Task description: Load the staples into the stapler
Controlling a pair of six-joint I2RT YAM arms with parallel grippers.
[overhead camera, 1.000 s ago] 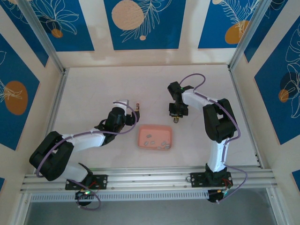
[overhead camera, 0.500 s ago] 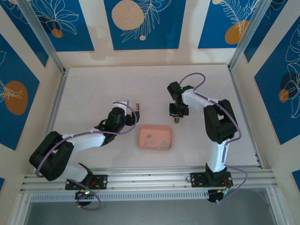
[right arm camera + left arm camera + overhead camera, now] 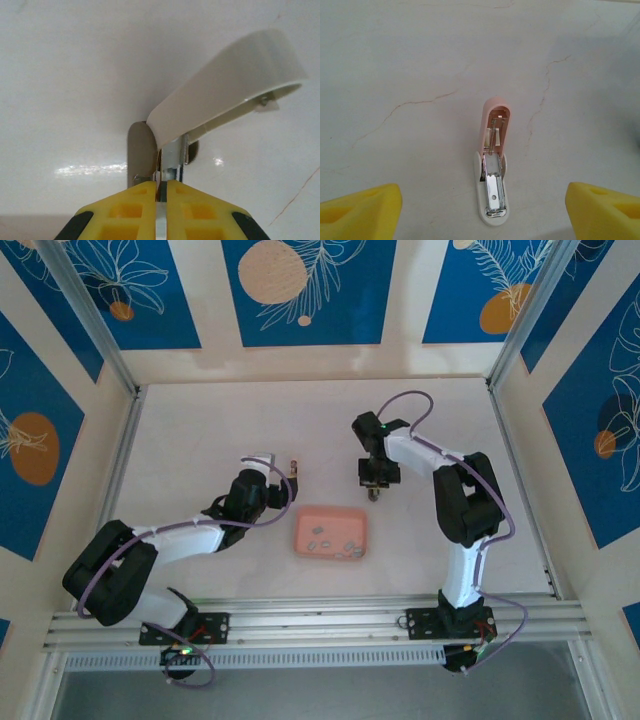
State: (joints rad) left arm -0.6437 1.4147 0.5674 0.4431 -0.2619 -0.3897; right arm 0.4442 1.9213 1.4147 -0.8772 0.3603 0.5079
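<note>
Top external: staples (image 3: pixel 322 537) loose in pink tray (image 3: pixel 331 511), mid surface (image 3: pixel 200 420), btwn the arms. Left wrist: left hand (image 3: pixel 482 200) spread wide, empty. Stapler (image 3: pixel 492 170) flat on surface, near end btwn the tips, no contact, pink lid flipped open, metal channel exposed. Right wrist: right hand (image 3: pixel 162 187) pressed together, tips at metal rail of white flip-lid piece (image 3: pixel 225 95). Anything pinched: yes, that rail.
</note>
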